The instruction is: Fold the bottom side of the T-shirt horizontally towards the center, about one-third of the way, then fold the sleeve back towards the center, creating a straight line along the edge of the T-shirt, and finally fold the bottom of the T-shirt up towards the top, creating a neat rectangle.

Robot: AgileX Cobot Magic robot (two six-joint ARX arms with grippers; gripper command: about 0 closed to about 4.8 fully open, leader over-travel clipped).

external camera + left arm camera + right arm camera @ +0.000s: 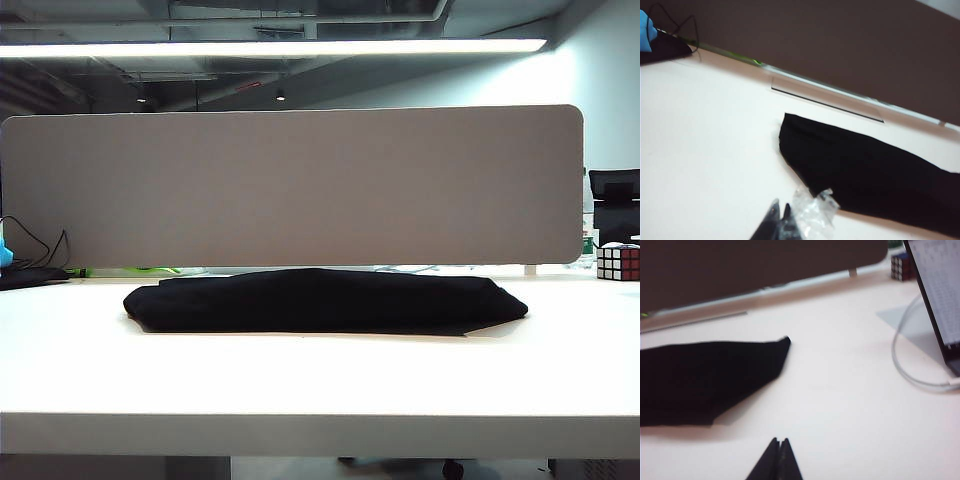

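Folded T-shirt (325, 300) lying mid-table (300, 390), both our grippers clear of it.

Our left gripper (779, 212) is clenched on a scrap of clear plastic, above bare table near the shirt's left end; our right gripper (779, 445) likewise clenched, but empty, off its right end.

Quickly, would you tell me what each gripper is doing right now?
Left gripper: shut, holding a scrap of clear plastic, apart from the T-shirt.
Right gripper: shut, holding nothing, above the table.

One folded black T-shirt (320, 300) on the white desk (300, 390); one cube toy (618, 262) at its far right edge; two closed grippers, left gripper (780, 212) and right gripper (779, 442).
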